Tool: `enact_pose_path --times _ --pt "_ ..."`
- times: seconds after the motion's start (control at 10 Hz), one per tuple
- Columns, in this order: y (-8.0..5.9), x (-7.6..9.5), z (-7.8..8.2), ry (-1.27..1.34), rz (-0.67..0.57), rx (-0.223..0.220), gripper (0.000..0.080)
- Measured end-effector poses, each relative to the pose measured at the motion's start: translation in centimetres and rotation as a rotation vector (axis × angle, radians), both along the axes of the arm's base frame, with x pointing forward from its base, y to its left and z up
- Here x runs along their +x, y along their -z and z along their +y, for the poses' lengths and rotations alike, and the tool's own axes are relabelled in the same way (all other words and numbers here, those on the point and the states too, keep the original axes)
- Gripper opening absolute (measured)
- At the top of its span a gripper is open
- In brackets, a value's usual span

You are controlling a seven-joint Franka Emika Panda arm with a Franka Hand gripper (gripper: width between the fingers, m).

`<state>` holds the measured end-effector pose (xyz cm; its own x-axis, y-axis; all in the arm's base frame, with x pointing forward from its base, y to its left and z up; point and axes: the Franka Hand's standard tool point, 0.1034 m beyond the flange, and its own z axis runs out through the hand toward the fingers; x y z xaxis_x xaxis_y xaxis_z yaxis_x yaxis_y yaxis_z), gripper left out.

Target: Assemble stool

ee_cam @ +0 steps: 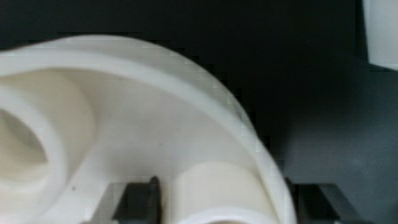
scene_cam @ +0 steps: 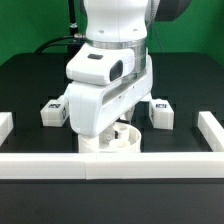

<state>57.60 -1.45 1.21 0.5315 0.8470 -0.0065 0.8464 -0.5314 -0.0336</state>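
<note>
The round white stool seat (scene_cam: pixel 112 140) lies on the black table against the front border rail; it fills the wrist view (ee_cam: pixel 125 110). My gripper (scene_cam: pixel 118 126) hangs straight over the seat, mostly hidden by the arm's white hand. In the wrist view the gripper (ee_cam: pixel 228 205) is shut on the seat's rim and the round socket beside it, held between the dark fingers (ee_cam: pixel 135 200). Two legs with black-and-white tags lie on the table, one (scene_cam: pixel 52 112) at the exterior view's left and one (scene_cam: pixel 160 112) at its right.
A long white border rail (scene_cam: pixel 112 163) runs along the front of the table. Short rail pieces stand at the exterior view's left (scene_cam: pixel 5 124) and right (scene_cam: pixel 210 128). The arm's body blocks the middle of the exterior view.
</note>
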Motion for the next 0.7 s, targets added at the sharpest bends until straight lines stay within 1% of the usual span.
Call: enact_pose_path --times 0.4,0.5,0.7 --pt "0.0 0.0 0.0 0.000 0.000 0.000 0.0318" --pt "0.0 0.0 0.3 0.002 0.000 -0.001 0.0318" --pt "0.0 0.2 4.1 -0.049 -0.005 0.010 0.0318"
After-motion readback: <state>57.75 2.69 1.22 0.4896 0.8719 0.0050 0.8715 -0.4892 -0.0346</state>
